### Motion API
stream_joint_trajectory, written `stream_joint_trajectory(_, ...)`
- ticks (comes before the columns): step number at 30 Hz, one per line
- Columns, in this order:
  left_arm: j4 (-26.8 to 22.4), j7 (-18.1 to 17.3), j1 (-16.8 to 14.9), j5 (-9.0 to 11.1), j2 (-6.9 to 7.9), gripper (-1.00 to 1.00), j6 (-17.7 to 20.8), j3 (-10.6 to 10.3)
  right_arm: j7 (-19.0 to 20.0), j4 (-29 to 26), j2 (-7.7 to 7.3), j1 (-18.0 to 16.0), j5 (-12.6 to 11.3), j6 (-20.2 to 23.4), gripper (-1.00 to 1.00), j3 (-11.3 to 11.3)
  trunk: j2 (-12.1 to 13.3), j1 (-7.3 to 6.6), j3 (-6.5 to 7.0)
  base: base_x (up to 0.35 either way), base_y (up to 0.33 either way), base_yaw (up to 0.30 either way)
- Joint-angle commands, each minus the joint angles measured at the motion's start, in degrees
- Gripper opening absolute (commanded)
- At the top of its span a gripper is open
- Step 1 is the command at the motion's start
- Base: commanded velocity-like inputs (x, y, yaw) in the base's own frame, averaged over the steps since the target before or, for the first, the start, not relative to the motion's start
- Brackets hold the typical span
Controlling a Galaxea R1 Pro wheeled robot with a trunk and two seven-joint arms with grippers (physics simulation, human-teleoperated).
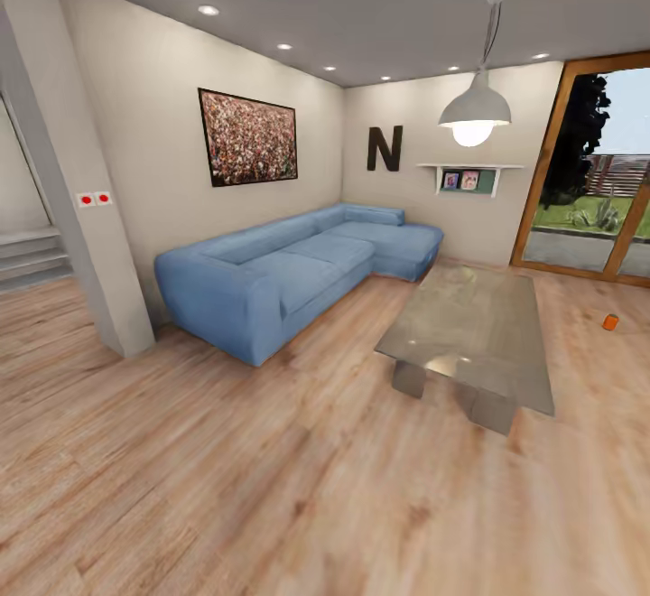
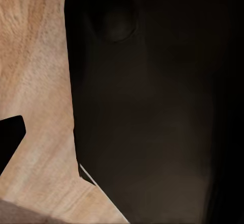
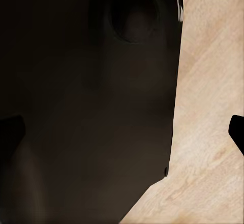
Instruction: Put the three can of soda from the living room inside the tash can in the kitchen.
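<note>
- Head view: the living room, with a warm wood-plank floor [image 1: 271, 488] across the whole lower frame.
- A blue corner sofa [image 1: 289, 275] stands at centre left, against the two walls that meet at upper centre.
- A glass coffee table [image 1: 474, 330] sits right of centre, near the sofa but apart from it.
- One can of soda [image 1: 611, 321] stands upright on the floor at the right edge, beyond the table and clear of it; it shows only as a small orange shape.
- Wood-framed glass doors [image 1: 596, 181] occupy the upper right; a pendant lamp [image 1: 475, 110] hangs above the table.
- A framed picture [image 1: 248, 137] and a letter N [image 1: 385, 148] are on the walls.
- Left wrist view: a dark body close to the lens over floor planks; gripper state cannot be determined.
- Right wrist view: likewise a dark body over planks; gripper state cannot be determined.
</note>
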Motion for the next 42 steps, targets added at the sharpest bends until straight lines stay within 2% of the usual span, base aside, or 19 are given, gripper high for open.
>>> stream_joint_trajectory(1,0.0,0.0,0.0,0.0,0.0,1.0,0.0,0.0,0.0,0.0,0.0,0.0,0.0,0.0,1.0,0.0,0.01,0.0,0.0,0.0,0.0,0.0)
stream_joint_trajectory(4,-0.03,-0.67,0.0,-0.07,-0.84,1.0,-0.37,0.2,0.17,0.27,-0.06,0.01,0.28,0.91,1.0,0.2,0.01,0.0,0.0,0.024,0.0,0.0)
stream_joint_trajectory(26,-0.03,-0.67,0.0,-0.07,-0.84,1.0,-0.37,0.2,0.17,0.27,-0.06,0.01,0.28,0.91,1.0,0.2,0.01,0.0,0.0,0.019,0.0,0.0)
stream_joint_trajectory(30,-1.34,-0.62,-0.74,0.0,0.13,1.0,-1.67,0.11,1.16,-1.0,-1.36,0.0,0.48,-0.38,1.0,0.08,0.01,0.0,0.0,0.009,0.0,0.0)
stream_joint_trajectory(37,-3.6,-1.91,-1.2,0.08,0.86,1.0,-3.92,0.22,3.4,-3.26,-3.61,0.07,0.25,-2.63,1.0,-0.38,0.01,0.0,0.0,0.002,0.0,0.0)
stream_joint_trajectory(38,-18.5,-6.61,-1.19,0.08,0.88,1.0,-7.31,0.23,9.94,-14.55,-6.57,0.07,0.19,-11.51,1.0,-0.42,0.01,0.0,0.0,0.0,0.0,0.0)
stream_joint_trajectory(42,-25.52,-11.2,-1.04,0.12,0.93,1.0,-7.21,0.3,11.9,-19.46,-7.31,0.08,0.01,-11.82,1.0,-0.55,0.01,0.0,0.0,0.0,0.0,0.0)
